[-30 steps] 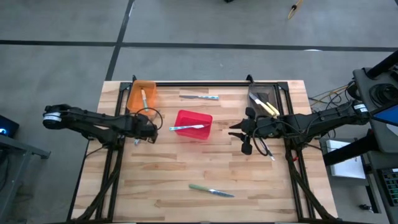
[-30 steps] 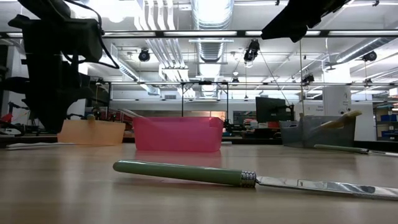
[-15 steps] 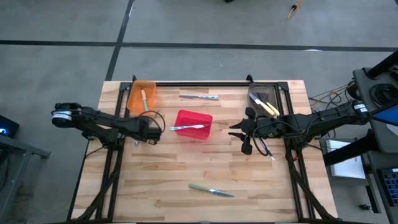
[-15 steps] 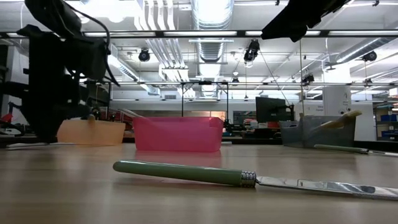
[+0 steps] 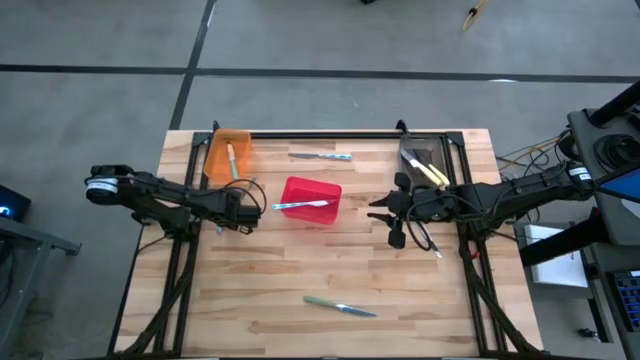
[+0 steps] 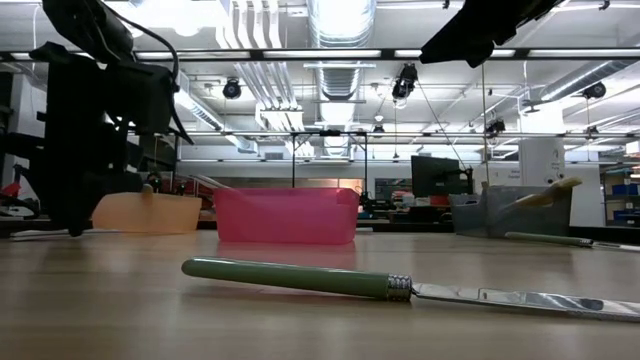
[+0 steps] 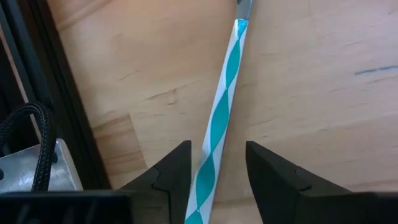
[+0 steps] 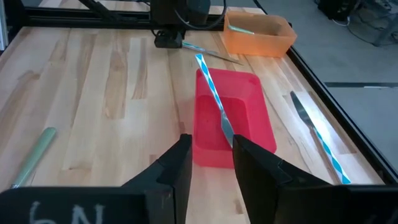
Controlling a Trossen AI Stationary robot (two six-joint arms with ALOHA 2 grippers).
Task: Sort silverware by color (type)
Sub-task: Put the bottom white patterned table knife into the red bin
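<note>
A teal-and-white striped utensil [image 7: 224, 93] lies flat on the table's left part. My left gripper [image 7: 217, 144] [image 5: 240, 212] points steeply down over its handle. It is open, with one finger on either side and a gap at each. Another striped utensil [image 5: 300, 204] lies across the red bin [image 5: 312, 190], its handle sticking out over the left rim. A third striped one [image 5: 320, 155] lies at the far edge, and a green-handled knife [image 5: 340, 306] near the front. My right gripper [image 8: 210, 140] [image 5: 385, 212] hangs open and empty to the right of the red bin.
The orange bin [image 5: 228, 150] at the far left holds a green utensil. The grey bin [image 5: 420, 160] at the far right holds yellow-handled ones. Black frame rails [image 5: 180, 250] run along the table's left and right sides. Bare wood lies between the red bin and the green knife.
My left gripper has sunk toward the table beside the orange bin and now points less steeply downward. The arm behind it has shifted toward the right. My right arm and the utensils have kept still.
</note>
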